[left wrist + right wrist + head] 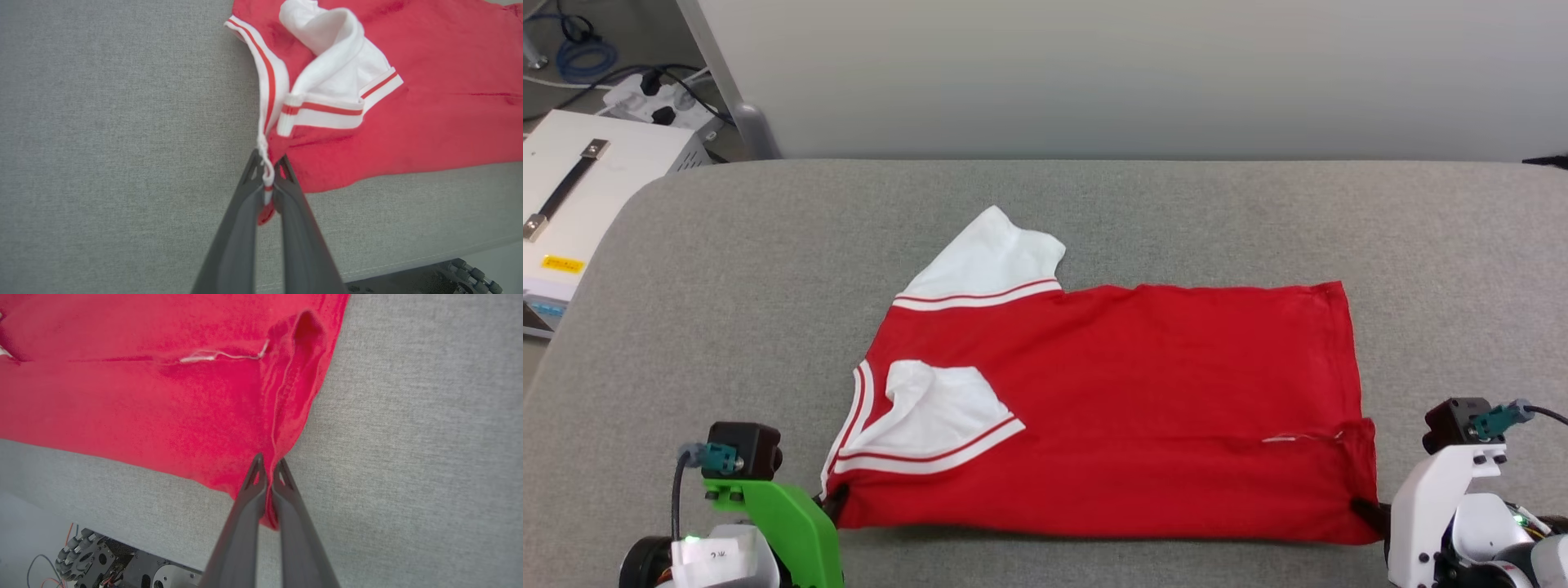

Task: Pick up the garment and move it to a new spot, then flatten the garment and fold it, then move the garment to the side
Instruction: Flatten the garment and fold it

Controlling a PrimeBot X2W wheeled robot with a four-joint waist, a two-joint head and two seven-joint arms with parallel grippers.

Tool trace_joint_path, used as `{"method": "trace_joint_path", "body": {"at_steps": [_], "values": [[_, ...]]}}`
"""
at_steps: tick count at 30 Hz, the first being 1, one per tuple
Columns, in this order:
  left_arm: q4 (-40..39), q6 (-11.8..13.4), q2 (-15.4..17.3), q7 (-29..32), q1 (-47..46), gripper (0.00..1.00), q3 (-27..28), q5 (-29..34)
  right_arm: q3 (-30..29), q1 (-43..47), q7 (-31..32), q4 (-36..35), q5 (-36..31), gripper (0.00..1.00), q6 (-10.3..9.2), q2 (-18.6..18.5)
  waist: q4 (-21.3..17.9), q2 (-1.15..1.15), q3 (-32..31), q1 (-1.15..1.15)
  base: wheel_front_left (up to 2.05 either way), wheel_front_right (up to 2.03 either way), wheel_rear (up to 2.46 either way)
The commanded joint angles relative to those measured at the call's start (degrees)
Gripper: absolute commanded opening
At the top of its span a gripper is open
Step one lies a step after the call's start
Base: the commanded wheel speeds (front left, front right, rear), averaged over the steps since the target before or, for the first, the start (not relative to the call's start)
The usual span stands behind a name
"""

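The garment (1143, 408) lies spread on the grey fabric-covered surface (768, 269), long axis running left to right, neck end toward the robot's left and hem toward its right. Its plain red side faces up. One white sleeve (992, 257) extends flat toward the far side; the other sleeve (931, 416) is folded over onto the red body, its striped trim showing. The garment's near edge runs close to the near edge of the surface.

The left tool (267, 171) is closed, fingers pinching the near-left corner of the garment where the striped trim meets the red fabric. The right tool (269, 467) is closed on the near-right hem corner, a small tuck of red fabric caught between its fingers.

Beyond the surface's far-left corner stands a white case (572, 196) with a black handle.
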Motion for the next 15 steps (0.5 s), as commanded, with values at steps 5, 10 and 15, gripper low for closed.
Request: {"method": "trace_joint_path", "body": {"at_steps": [5,10,15], "values": [[-2.3,2.0,2.2,1.5,5.3,0.00,0.9,-0.9,-2.6,4.7,2.2,-2.1,0.0,0.00,0.02,-0.3,0.2,0.00,-3.8,0.00,0.00,0.00,0.00],[-1.6,2.0,1.0,2.4,7.6,0.00,-0.3,-2.4,-4.8,8.1,3.1,-2.5,-0.9,0.00,0.02,2.0,0.3,0.00,-3.5,0.00,0.00,0.00,0.00],[2.8,1.2,-1.7,0.9,6.3,0.00,-1.0,-3.4,-6.7,9.9,2.5,-0.7,-1.5,0.00,0.02,4.9,0.1,0.00,-2.3,0.00,0.00,0.00,0.00]]}}
